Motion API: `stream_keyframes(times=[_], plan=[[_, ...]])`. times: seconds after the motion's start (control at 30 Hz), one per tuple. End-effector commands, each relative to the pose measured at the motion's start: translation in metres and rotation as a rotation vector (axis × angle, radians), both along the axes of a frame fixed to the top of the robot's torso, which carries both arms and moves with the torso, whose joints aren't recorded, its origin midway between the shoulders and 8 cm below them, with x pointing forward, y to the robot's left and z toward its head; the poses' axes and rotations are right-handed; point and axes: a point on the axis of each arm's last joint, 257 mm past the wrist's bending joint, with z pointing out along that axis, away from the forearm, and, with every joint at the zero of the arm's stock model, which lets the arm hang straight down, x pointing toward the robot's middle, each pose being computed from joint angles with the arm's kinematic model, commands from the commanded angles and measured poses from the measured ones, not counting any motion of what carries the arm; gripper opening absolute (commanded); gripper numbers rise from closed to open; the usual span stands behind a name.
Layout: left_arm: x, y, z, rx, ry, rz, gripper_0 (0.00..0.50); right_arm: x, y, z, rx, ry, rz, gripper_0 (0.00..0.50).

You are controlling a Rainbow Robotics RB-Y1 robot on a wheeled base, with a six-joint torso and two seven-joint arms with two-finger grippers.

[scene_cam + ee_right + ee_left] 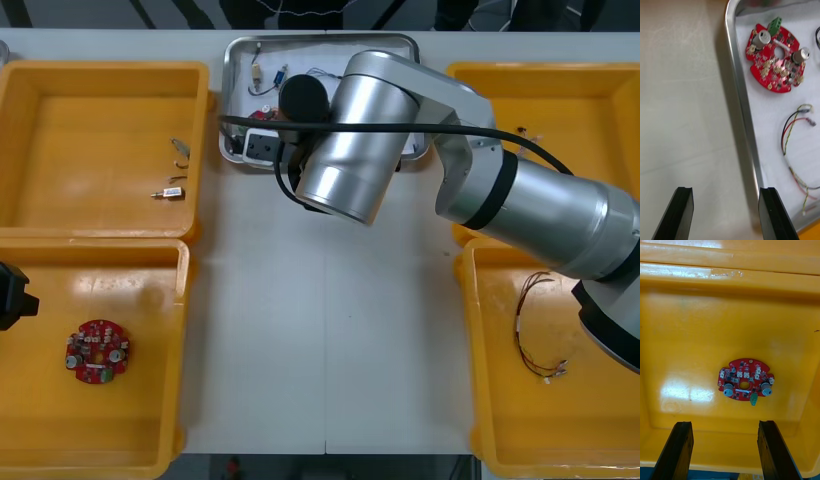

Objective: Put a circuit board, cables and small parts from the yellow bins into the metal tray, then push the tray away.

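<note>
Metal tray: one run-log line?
right hand open at metal tray rim | in tray: circuit board, red-yellow cable | left hand open at yellow bin with second board

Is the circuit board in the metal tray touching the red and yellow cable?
Apart. The right wrist view shows white tray floor between circuit board and cable; the right tool stands open at the rim.
</note>
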Motion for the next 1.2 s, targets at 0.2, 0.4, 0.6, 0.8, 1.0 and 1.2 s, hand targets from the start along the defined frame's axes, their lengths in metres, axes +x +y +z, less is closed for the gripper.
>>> stream_keyframes(times=[0.2,0.4,0.6,0.8,1.0,1.2], plan=[[-0.004,0.017,0.009,0.075,0.005,-0.060,0.500,-0.061,-0.062,0.015,0.095,0.139,-0.175,0.500],[-0.004,0.017,0.009,0.075,0.005,-0.060,0.500,-0.077,-0.093,0.030,0.223,0.149,-0.262,0.500],[-0.004,0.017,0.009,0.075,0.005,-0.060,0.500,-0.082,-0.125,0.044,0.348,0.114,-0.337,0.500],[-0.004,0.017,0.009,0.075,0.005,-0.060,0.500,-0.098,-0.179,0.034,0.379,0.100,-0.441,0.500],[-0.004,0.017,0.009,0.075,0.005,-0.060,0.500,-0.115,-0.233,0.024,0.426,0.117,-0.566,0.500],[-0.004,0.017,0.009,0.075,0.005,-0.060,0.500,-0.129,-0.279,0.014,0.532,0.149,-0.751,0.500]])
